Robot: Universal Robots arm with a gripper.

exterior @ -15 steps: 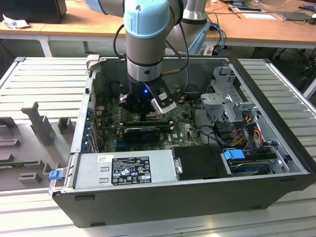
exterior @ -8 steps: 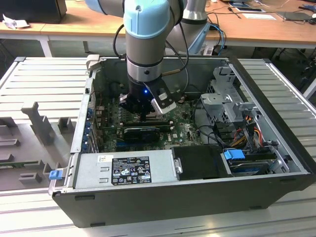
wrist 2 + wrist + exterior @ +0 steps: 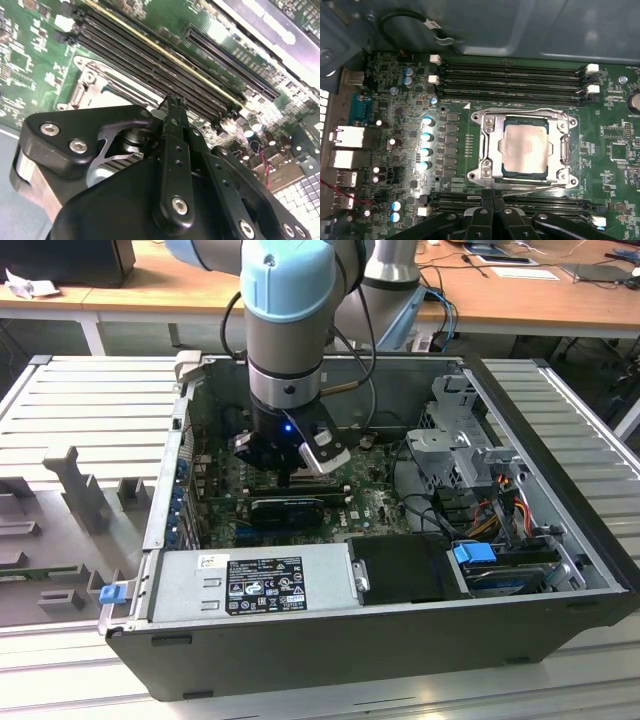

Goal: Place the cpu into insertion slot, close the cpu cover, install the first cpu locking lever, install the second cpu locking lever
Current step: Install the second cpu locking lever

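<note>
The pincer (image 3: 492, 210) has its fingertips pressed together with nothing between them, hanging low over the memory slots (image 3: 512, 202) just beside the insertion slot (image 3: 525, 149). In the first wrist view the cpu (image 3: 524, 151) lies seated in that slot, and the cpu cover (image 3: 490, 150) is folded flat around it, the chip's pale face showing through its window. Another bank of memory slots (image 3: 512, 82) runs along the socket's far side. All of it sits on the green motherboard (image 3: 355, 505) inside the open computer case (image 3: 560, 540).

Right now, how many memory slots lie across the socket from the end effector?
4 memory slots, side by side past the insertion slot; others may be hidden.
</note>
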